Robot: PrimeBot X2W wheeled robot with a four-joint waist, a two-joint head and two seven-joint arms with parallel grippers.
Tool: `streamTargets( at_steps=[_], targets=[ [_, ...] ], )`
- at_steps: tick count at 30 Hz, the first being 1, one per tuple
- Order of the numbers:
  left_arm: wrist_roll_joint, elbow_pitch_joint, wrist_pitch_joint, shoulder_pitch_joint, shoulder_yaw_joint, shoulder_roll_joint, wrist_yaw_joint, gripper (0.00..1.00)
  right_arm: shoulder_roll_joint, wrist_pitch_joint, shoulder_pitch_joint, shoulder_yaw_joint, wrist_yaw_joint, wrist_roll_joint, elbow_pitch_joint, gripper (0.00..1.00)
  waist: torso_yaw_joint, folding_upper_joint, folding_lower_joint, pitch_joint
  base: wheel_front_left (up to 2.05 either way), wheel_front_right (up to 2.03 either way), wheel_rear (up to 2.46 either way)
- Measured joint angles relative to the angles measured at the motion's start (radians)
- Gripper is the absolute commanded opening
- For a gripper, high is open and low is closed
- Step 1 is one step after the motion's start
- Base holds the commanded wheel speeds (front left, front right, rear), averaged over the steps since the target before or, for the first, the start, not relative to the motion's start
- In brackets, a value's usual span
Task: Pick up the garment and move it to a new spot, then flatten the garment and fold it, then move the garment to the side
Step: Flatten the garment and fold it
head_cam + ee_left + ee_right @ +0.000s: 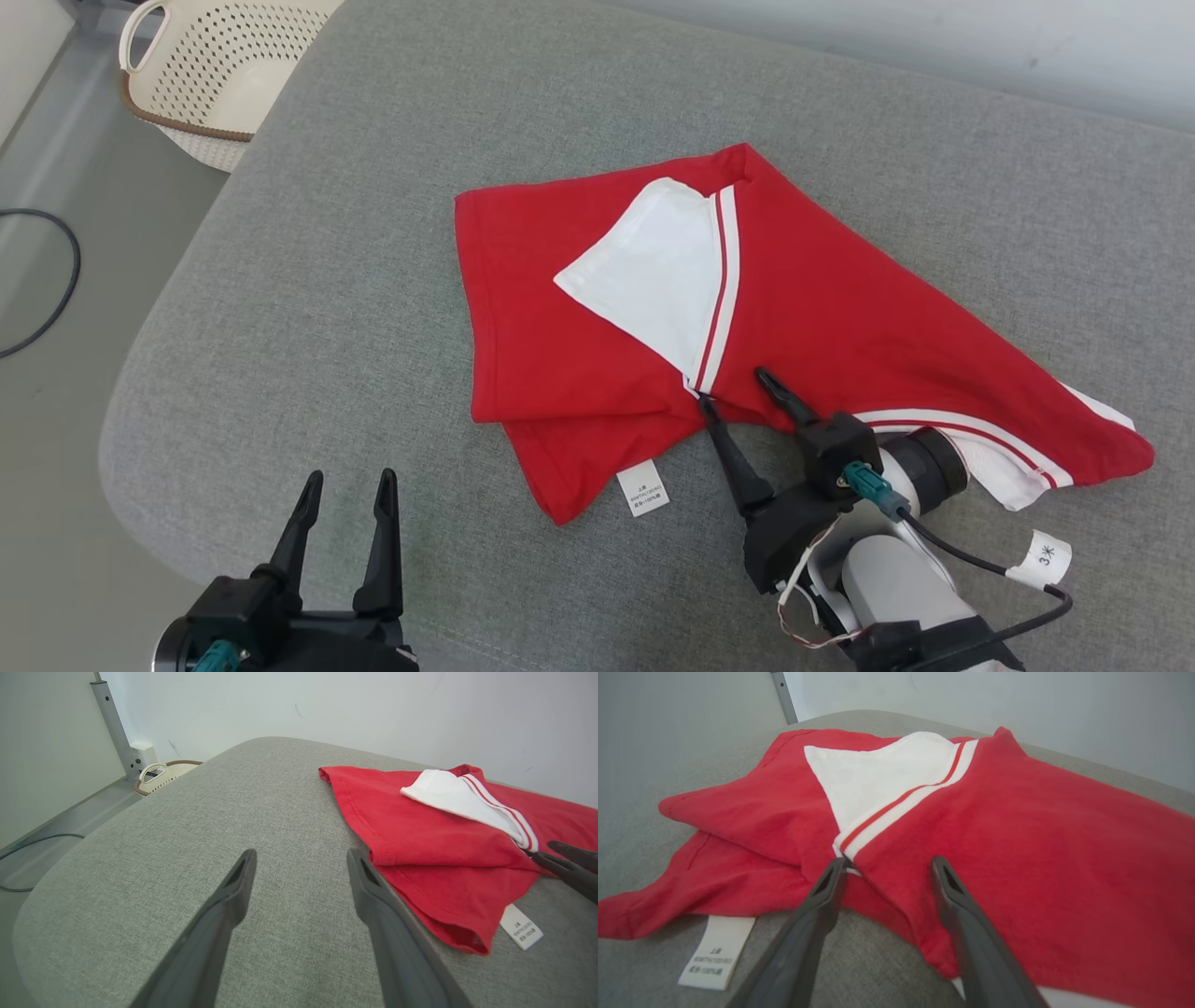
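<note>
The right end effector (pixel 733 387), open, has tips at striped trim of red garment (pixel 840 308), prob. to pinch it; left end effector (pixel 350 476), open too, idle well to its left.

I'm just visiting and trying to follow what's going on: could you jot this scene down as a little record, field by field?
surface: grey fabric-covered cushion
garment: red cloth top with white striped trim, loosely folded on the cushion, white panel showing on top
label: small white care tag poking out at the garment's near edge
left gripper: open, over bare cushion, clear of the garment
right gripper: open, reaching the garment's near edge beside the striped trim
floor: cream perforated plastic basket and black cable, left of the cushion
</note>
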Motion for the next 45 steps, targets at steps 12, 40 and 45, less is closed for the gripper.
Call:
streamTargets(
  at_steps=[12,40,45],
  targets=[
    [-0.008,0.002,0.0,-0.003,-0.01,0.0,0.0,1.0,0.011,0.0,-0.028,-0.048,0.0,-0.015,0.002,0.0,0.001,0.0,0.0,0.013,0.0,0.0,0.0],
    [-0.038,0.035,0.0,-0.036,-0.109,0.0,-0.014,1.0,-0.328,0.001,-0.487,-0.482,0.001,-0.227,0.37,1.0,0.053,0.0001,0.0,0.056,0.0,0.0,0.0],
    [-0.03,0.04,0.0,-0.036,-0.106,-0.001,-0.022,1.0,-0.305,0.001,-0.489,-0.612,0.001,-0.313,0.375,1.0,0.036,0.0001,0.0,0.05,0.0,0.0,0.0]
  ],
)
